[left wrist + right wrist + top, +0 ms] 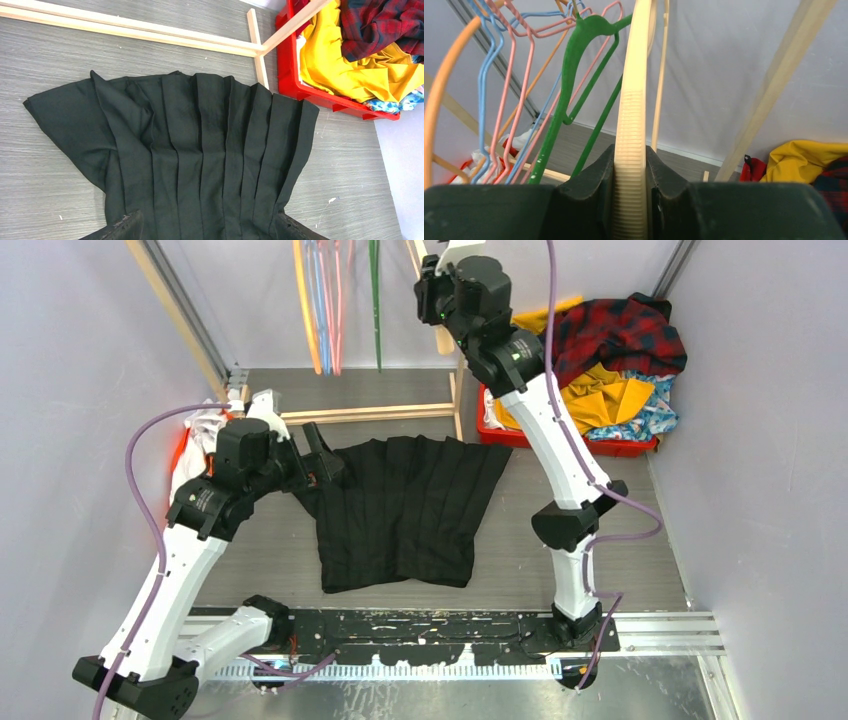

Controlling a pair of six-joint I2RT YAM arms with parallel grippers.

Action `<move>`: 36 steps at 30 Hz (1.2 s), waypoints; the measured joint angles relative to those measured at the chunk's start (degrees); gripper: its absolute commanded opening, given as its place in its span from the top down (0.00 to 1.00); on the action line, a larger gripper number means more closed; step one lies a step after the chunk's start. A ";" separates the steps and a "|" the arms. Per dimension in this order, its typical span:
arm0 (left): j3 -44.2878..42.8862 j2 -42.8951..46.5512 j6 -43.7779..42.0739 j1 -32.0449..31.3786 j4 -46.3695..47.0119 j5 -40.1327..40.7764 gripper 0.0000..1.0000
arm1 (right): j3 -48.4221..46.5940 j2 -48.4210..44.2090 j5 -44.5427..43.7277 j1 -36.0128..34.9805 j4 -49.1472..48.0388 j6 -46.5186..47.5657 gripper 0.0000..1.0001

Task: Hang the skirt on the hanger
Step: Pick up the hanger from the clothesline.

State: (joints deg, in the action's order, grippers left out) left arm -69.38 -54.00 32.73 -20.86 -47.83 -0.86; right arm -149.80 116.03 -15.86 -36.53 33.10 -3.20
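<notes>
Up among the hangers, right gripper [630, 170]: clenched on the cream hanger [634, 100], a finger pressed to each side of its ribbed edge.
Beside that hanger: a green hanger [574, 65] just to the left, then pink, blue and orange wire hangers.
Left gripper [210, 231]: released, fingers spread wide, hovering well above the skirt and holding nothing.
Skirt [200, 150]: black and pleated, spread flat on the grey table [50, 190], its narrower end toward the robot's base.
Beyond the skirt: a wooden rack base [150, 32] and a red bin [287, 75] heaped with yellow, plaid and blue floral clothes.
</notes>
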 measured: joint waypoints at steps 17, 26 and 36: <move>0.00 0.46 0.04 0.00 -0.02 -0.76 0.03 | 7.58 -11.45 3.82 0.28 9.25 -3.67 0.99; 2.08 0.44 0.02 0.00 0.15 -2.01 0.01 | 41.68 -32.68 5.07 0.28 3.10 -7.34 0.99; 10.21 -0.98 0.79 -6.10 -2.16 -3.17 0.01 | 67.84 -56.41 9.79 0.28 4.61 -13.79 0.99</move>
State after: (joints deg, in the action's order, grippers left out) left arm -59.18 -54.98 33.52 -26.96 -50.00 -4.03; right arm -81.95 59.61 -6.07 -36.25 37.71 -16.99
